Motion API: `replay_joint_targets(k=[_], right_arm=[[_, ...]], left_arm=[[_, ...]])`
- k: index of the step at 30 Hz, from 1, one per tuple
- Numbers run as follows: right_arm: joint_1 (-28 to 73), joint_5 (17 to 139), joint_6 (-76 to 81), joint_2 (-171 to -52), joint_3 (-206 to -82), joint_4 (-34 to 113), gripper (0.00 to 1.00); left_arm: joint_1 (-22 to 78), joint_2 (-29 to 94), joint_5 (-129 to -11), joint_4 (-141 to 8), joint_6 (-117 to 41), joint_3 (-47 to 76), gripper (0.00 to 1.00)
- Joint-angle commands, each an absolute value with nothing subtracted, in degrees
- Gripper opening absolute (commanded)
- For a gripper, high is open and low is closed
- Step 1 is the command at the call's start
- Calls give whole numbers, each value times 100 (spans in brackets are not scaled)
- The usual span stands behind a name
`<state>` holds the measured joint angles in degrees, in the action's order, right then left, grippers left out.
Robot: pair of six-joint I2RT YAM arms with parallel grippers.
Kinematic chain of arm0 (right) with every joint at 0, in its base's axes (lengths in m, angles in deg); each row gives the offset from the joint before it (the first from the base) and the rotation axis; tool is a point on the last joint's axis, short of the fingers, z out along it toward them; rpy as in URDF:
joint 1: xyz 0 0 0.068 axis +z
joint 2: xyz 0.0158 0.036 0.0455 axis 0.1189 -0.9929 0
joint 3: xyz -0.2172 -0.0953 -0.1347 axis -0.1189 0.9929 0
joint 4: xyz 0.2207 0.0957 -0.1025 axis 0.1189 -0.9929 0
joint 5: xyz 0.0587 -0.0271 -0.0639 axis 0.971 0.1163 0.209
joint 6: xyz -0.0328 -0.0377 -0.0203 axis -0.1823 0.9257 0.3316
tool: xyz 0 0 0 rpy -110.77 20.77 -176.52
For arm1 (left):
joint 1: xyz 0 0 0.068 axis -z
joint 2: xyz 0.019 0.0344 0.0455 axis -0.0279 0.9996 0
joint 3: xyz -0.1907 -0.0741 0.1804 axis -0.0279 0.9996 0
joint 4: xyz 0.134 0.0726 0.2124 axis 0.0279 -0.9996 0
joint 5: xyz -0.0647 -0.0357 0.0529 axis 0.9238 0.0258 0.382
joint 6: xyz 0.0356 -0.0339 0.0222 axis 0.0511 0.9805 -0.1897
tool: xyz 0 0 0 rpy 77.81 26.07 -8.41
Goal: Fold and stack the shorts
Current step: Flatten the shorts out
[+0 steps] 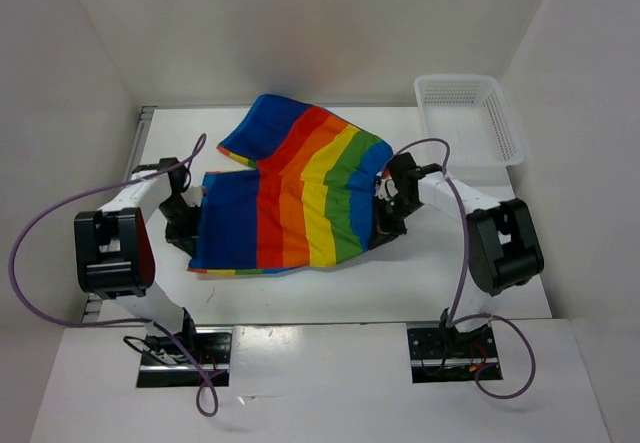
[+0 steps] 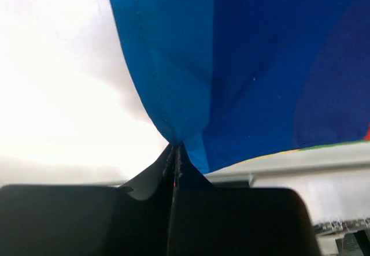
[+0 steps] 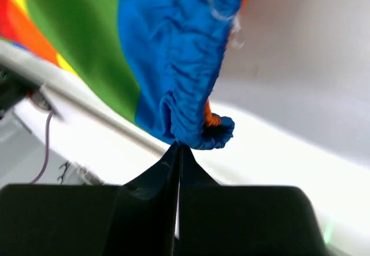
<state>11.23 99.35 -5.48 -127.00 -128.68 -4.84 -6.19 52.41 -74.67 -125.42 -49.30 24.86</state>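
Note:
The rainbow-striped shorts (image 1: 290, 193) hang spread between my two grippers over the middle of the table, one leg trailing toward the back. My left gripper (image 1: 190, 225) is shut on the blue left edge of the shorts (image 2: 231, 65), its jaws pinched together on the cloth (image 2: 175, 149). My right gripper (image 1: 388, 208) is shut on the gathered blue waistband at the right edge (image 3: 179, 65), its jaws closed on it (image 3: 178, 147). The near hem of the shorts lies close to the table.
A white plastic mesh basket (image 1: 470, 118) stands at the back right of the table. White walls enclose the table on the left, back and right. Purple cables loop from both arms.

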Motion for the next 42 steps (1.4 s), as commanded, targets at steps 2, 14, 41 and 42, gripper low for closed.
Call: replay_joint_targets(k=[2, 14, 41, 42], right_arm=[[1075, 10156, -346, -12350, -13320, -1991, 1], [2441, 6943, -173, -10392, -13858, -685, 100], [5179, 5286, 1490, -12236, -12653, 249, 100], [5179, 5400, 1490, -12236, -12653, 249, 100]], left_arm=[[-579, 5005, -7648, -13598, -4948, 2468, 8], [-282, 3549, -8555, -11992, -4948, 2287, 54], [2216, -23, -9732, -10180, -4948, 7188, 66], [2216, 82, -9732, -10180, -4948, 7187, 58]])
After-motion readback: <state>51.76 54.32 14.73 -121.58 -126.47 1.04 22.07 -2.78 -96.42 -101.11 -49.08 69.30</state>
